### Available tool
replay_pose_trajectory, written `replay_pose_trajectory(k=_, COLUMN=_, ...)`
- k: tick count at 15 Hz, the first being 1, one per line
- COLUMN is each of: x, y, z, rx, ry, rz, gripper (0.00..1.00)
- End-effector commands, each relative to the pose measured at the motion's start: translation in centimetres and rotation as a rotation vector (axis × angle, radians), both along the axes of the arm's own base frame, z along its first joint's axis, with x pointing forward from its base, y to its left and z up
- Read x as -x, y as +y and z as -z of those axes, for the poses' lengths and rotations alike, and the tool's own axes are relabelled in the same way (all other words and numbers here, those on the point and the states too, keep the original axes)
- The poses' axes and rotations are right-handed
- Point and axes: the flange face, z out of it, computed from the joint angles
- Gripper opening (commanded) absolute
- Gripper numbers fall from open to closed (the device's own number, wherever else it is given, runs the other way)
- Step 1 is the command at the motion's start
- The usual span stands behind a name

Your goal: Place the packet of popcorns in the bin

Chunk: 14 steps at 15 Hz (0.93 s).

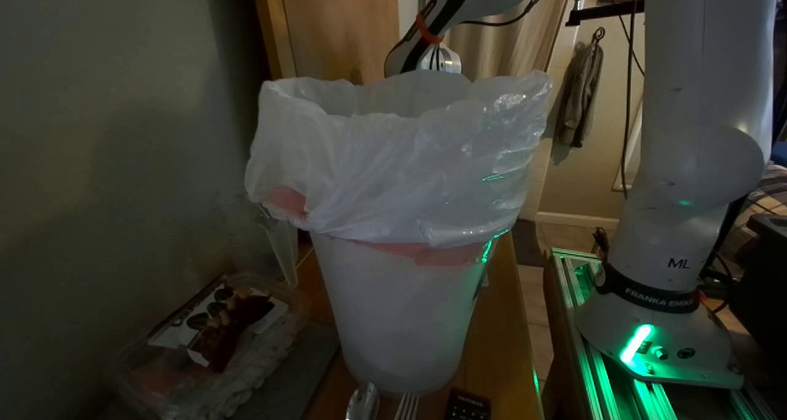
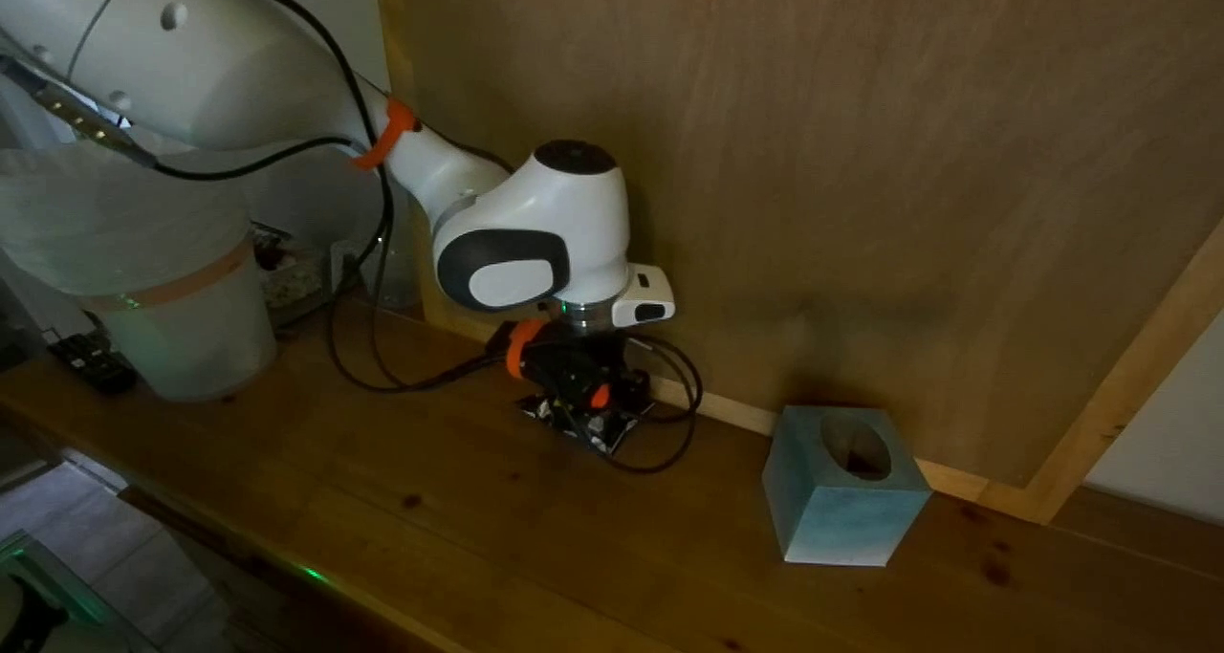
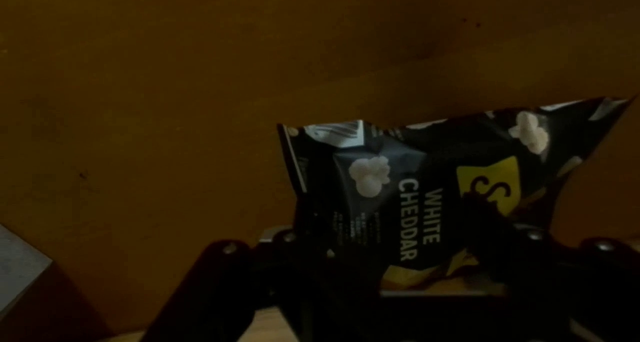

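Note:
The packet of popcorns [image 3: 370, 146] is black with a yellow patch, pale popcorn pictures and "WHITE CHEDDAR" lettering. My gripper [image 3: 395, 202] has its dark fingers on either side of the packet, which narrows between them, and the gripper is still closing on it. In an exterior view the packet [image 2: 612, 431] shows below the gripper [image 2: 588, 404], close to the wooden board. I cannot tell whether it touches the table. The white bin [image 1: 406, 309] with its translucent bag stands upright; it also shows in an exterior view [image 2: 191, 328]. There it is partly behind the arm, away from the gripper.
A blue-grey tissue box [image 2: 851, 500] stands beside the gripper; its corner shows in the wrist view [image 3: 20, 267]. A clear plastic box [image 1: 209, 346], a spoon [image 1: 363, 401], a fork [image 1: 406, 408] and a remote [image 1: 467, 404] lie near the bin. A wooden board [image 2: 813, 204] rises behind.

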Motion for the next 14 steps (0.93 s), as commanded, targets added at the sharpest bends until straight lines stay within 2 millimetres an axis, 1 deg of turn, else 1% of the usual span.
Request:
replay_pose_trajectory(k=1, x=-0.6, y=-1.3, z=0.8, rx=-0.006, ry=-0.023, rz=0.009, gripper=0.45)
replay_pose_trajectory(k=6, x=0.0, y=-1.6, z=0.8, rx=-0.009, ry=-0.010, rz=0.008, gripper=0.10)
replay_pose_trajectory(k=7, x=0.2, y=-1.7, z=0.6, rx=-0.004, ry=-0.010, rz=0.010, gripper=0.04)
replay_pose_trajectory(k=8, x=0.4, y=-1.8, z=0.5, rx=-0.003, ry=-0.009, rz=0.008, gripper=0.00)
replay_pose_trajectory(k=12, x=1.2, y=-1.8, z=-0.2, rx=-0.008, ry=0.000, rz=-0.001, gripper=0.00)
replay_pose_trajectory(k=14, x=1.7, y=-1.6, z=-0.9, rx=-0.023, ry=0.004, rz=-0.009, gripper=0.00)
